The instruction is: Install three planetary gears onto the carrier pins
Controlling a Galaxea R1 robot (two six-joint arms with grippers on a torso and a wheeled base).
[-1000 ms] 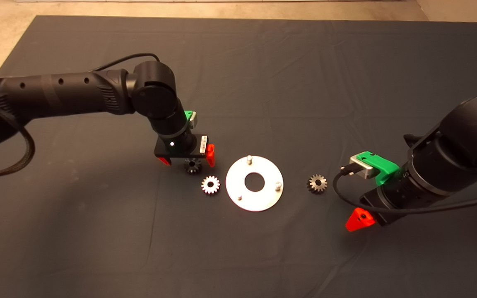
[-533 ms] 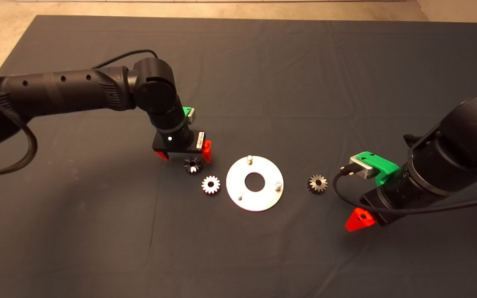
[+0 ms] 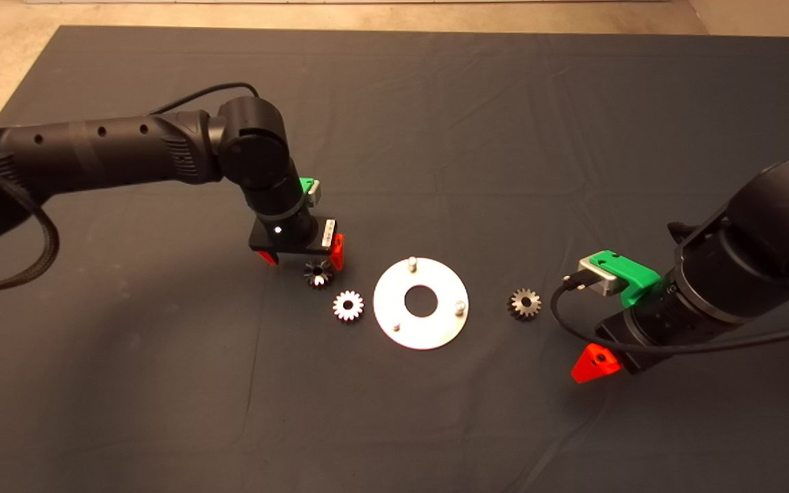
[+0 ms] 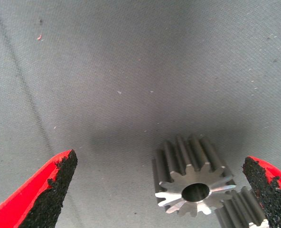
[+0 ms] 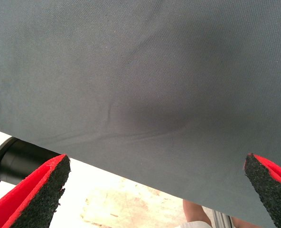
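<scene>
On the dark mat (image 3: 435, 123) we see our left gripper (image 3: 296, 257) with jaws wide apart, holding nothing, over one gear (image 3: 318, 274). Two more gears (image 3: 348, 305) lie beside the disc (image 3: 422, 302), its pins (image 3: 412, 261) bare. Our right gripper (image 3: 590, 363) waits, jaws wide too.

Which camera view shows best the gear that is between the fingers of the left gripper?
The left wrist view shows it best: the gear sits low in the frame, with teeth and centre hole clear, between the open fingers. The head view shows the same gear small, beside the left gripper. The right wrist view shows no gear.
</scene>
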